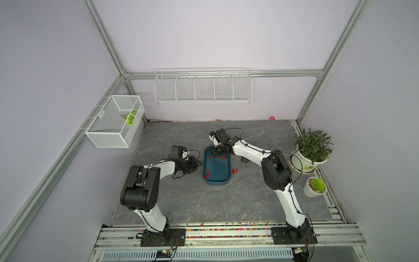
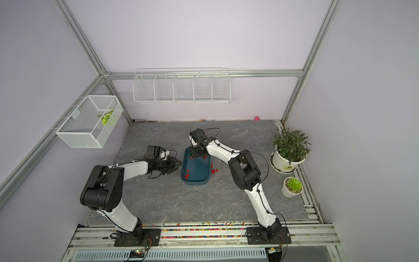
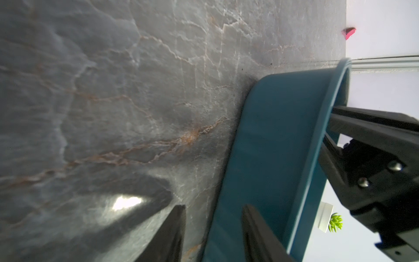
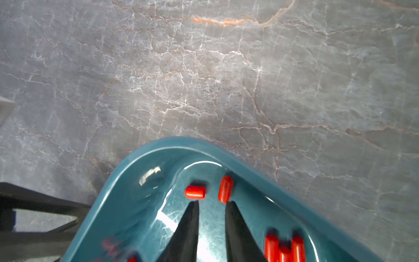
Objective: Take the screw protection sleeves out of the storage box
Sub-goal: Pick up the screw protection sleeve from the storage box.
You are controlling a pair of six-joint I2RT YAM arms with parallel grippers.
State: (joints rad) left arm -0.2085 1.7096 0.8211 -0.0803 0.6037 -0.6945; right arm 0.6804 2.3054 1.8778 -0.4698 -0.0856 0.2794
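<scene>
The teal storage box [image 1: 217, 180] [image 2: 195, 181] lies mid-table. Several red screw protection sleeves [image 1: 207, 175] [image 2: 187, 175] rest on its floor, and a few more sleeves [image 1: 235, 170] [image 2: 214, 170] sit on the table by its right wall. My right gripper [image 1: 214, 156] [image 4: 212, 203] reaches down into the box's far end. It is open by a narrow gap with nothing in it. Two sleeves [image 4: 195, 191] [image 4: 225, 188] lie just past its tips. My left gripper [image 1: 200, 163] [image 3: 214, 206] is open at the box's outer left wall [image 3: 272, 147].
A black canister [image 1: 244, 159] stands behind the right arm. Two potted plants [image 1: 309, 158] [image 1: 316, 187] line the right edge. White wire baskets [image 1: 203, 87] [image 1: 115, 122] hang on the walls. Coloured beads [image 1: 226, 230] fill the front rail, and a pink object [image 1: 272, 118] lies at the back wall.
</scene>
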